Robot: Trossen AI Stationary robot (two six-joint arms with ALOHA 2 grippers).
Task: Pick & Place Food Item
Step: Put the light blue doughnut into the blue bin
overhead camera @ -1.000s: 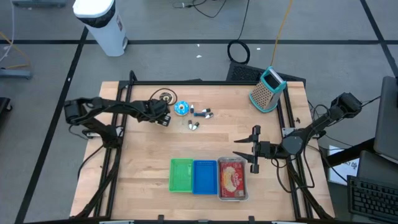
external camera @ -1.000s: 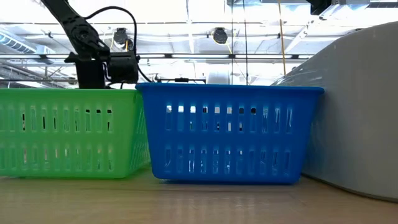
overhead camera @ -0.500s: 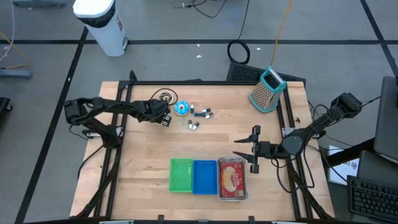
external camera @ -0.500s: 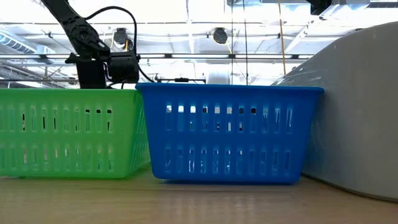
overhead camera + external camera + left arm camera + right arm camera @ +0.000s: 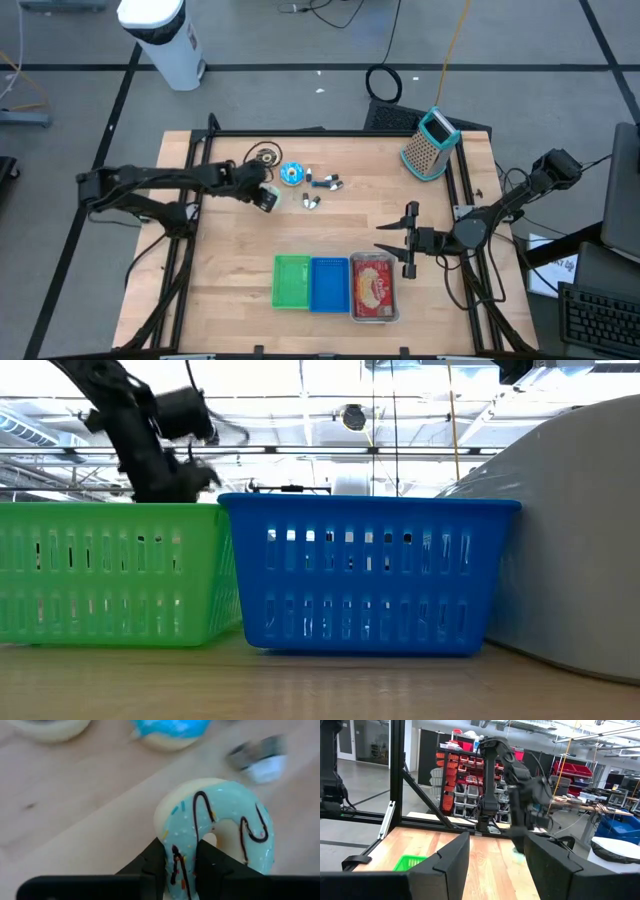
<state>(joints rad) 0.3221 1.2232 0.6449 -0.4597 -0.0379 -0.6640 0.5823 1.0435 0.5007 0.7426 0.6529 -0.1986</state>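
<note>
A grey floor marked with dark tape lines was seen around a wooden table point(image 5: 240, 250) framed by black rails. Beyond the far edge a white cylindrical bin point(image 5: 163, 38), a coiled black cable point(image 5: 383, 83) and a yellow cord were noted; shelving with red bins was seen through the right wrist view. Along the near edge three containers were lined up side by side: a green basket point(image 5: 292, 281), a blue basket point(image 5: 329, 284) touching it, and a clear tray point(image 5: 374, 287) with a red-and-white contents. A metal grater point(image 5: 430, 144) with a teal handle was placed at the far right corner. The left gripper point(image 5: 180, 862) was found over the far left part of the table, its fingers clamped on the rim of a pale blue donut point(image 5: 220, 837) with dark icing lines, held just above the wood. Near it a bright blue donut point(image 5: 291, 175), a dark-topped one point(image 5: 266, 156) and small wrapped pieces point(image 5: 323, 182) were scattered. The right gripper point(image 5: 408, 240) was held idle right of centre, its fingers spread apart and empty.
</note>
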